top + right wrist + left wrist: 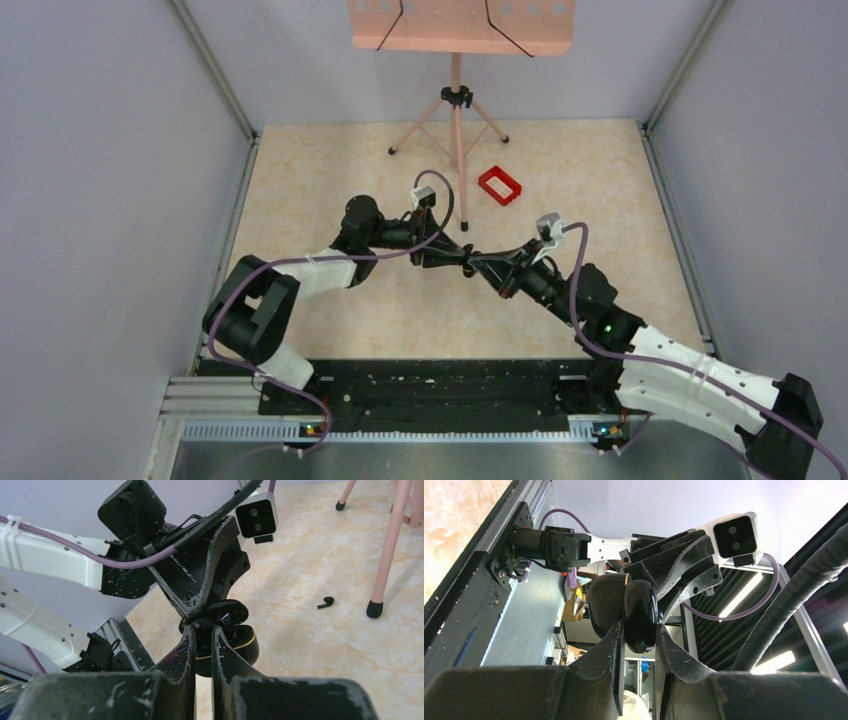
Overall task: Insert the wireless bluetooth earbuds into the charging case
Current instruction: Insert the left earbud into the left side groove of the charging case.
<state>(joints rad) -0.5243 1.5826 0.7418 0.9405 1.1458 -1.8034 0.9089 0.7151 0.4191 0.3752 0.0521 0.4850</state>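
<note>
Both arms meet above the middle of the table. My left gripper [461,254] [640,631] is shut on the charging case [640,611], a glossy black pebble. The case's lid [229,612] stands open above its gold-rimmed base [240,647]. From the other side, my right gripper [476,263] [202,629] is shut, its tips at the case's opening, with a small black earbud [197,624] pinched between them. A second black earbud [326,602] lies loose on the table beyond the case. The inside of the case is mostly hidden by my fingers.
A red rectangular tray [500,185] lies on the table behind the grippers. A pink tripod stand [456,110] stands at the back middle, one foot [375,609] close to the loose earbud. Grey walls close in the left and right sides.
</note>
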